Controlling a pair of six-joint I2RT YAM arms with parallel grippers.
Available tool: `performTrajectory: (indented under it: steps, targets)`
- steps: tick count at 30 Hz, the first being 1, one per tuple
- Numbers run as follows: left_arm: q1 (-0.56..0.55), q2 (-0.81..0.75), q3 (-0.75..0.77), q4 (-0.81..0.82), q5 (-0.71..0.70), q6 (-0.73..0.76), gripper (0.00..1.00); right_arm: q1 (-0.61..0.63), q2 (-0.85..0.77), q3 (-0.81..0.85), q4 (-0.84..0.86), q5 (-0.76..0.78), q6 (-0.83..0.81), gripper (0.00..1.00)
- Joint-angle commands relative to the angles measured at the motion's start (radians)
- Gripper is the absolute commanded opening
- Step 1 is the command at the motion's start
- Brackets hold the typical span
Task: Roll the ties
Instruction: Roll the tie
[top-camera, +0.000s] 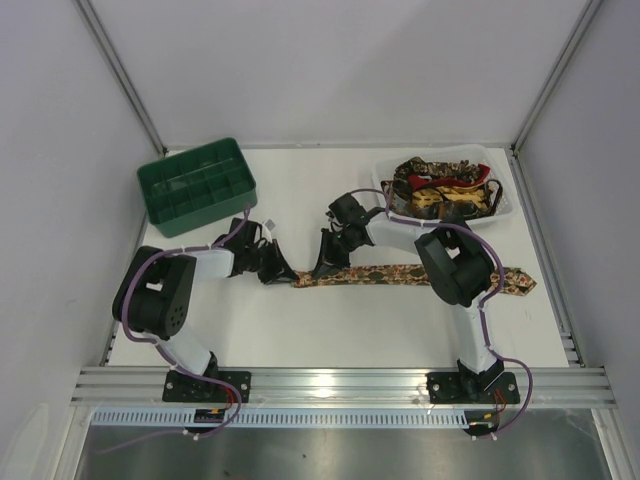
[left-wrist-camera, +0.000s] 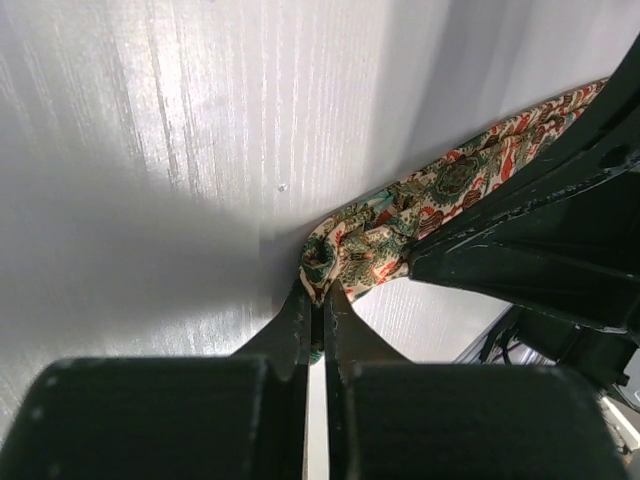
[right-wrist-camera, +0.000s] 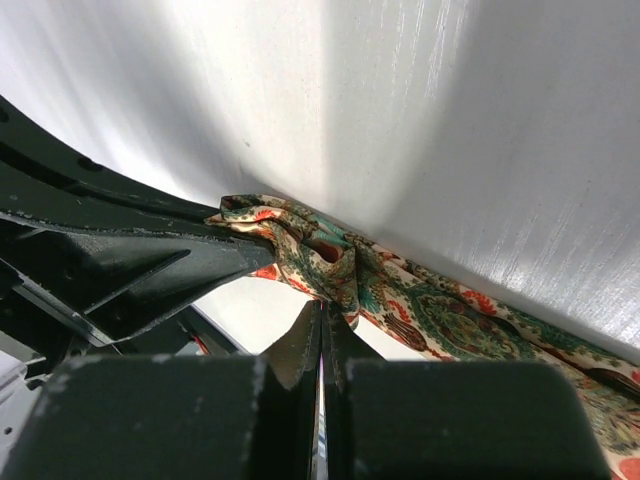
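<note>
Left gripper (left-wrist-camera: 318, 300): the jaws are almost closed, with only a thin slit between them; they pinch the bunched end of the paisley tie (top-camera: 390, 273).
Right gripper (right-wrist-camera: 322, 318): the jaws are also nearly together, and their tips seem to nip the same crumpled end from the opposite side.
Place of the tie: it lies flat on the white table (top-camera: 330, 330), just in front of the white plastic tray (top-camera: 505, 205); it runs from below the tray's right corner to well left of the tray, where the pinched end is.
Handling: I judge it light, soft and limp, perhaps a little slippery. It keeps no shape, so it is best held across its whole width at the end.
Material and shape: a long flat strip of printed cloth in green, red and cream, with a pointed right end.
Other ties (top-camera: 440, 190): a tangled heap inside the tray.
Green crate (top-camera: 196, 185): hard plastic with compartments, well left of the tray.
</note>
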Motion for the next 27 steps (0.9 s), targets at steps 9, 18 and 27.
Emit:
performTrajectory:
  steps: [9, 18, 27]
  targets:
    - [-0.01, -0.1, -0.003, -0.113, -0.065, 0.039, 0.0, 0.046, -0.042, 0.07, -0.065, 0.032, -0.055, 0.0]
    - [-0.01, -0.14, -0.028, -0.13, -0.069, 0.041, 0.01, 0.048, -0.011, 0.073, -0.065, 0.052, -0.064, 0.0]
    - [-0.01, -0.189, -0.028, -0.168, -0.072, 0.032, 0.0, 0.062, 0.018, 0.065, -0.044, 0.049, -0.06, 0.0]
